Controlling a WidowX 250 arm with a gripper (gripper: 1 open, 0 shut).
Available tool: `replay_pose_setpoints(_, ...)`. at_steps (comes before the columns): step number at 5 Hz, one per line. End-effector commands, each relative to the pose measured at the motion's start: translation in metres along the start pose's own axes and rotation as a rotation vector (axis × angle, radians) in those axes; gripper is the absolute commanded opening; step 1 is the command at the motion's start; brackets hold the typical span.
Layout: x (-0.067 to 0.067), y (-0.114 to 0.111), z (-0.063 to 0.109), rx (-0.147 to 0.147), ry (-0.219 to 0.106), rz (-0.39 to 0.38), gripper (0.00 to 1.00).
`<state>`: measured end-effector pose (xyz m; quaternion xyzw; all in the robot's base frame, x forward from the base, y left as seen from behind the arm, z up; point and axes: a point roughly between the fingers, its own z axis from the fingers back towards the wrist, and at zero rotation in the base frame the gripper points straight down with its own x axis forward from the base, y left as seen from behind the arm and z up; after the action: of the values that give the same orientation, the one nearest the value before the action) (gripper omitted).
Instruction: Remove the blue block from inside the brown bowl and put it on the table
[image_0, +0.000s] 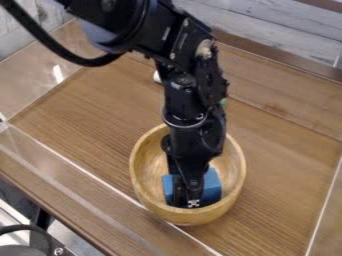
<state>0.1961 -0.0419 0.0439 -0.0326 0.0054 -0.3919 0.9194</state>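
The brown bowl (144, 152) sits on the table (94, 100) near the front middle. Inside it lies the blue block (175, 188), mostly covered by my hand. My gripper (195, 192) points straight down into the bowl and reaches right onto the block. Blue shows on both sides of the near black finger (197, 186). The fingers hide the contact, so I cannot tell whether they press on the block.
The black arm (187, 90) rises from the bowl toward the top left. Low clear acrylic walls (40, 150) edge the tabletop at the front left. Bare wood lies left and right of the bowl.
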Motion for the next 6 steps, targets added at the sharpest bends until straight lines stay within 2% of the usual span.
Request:
replay_pose_setpoints(1, 0.003, 0.005, 0.01, 0.014, -0.03, 0.018, 0.0)
replay_pose_setpoints(6, -0.003, 0.01, 0.024, 0.008, -0.011, 0.052, 0.0)
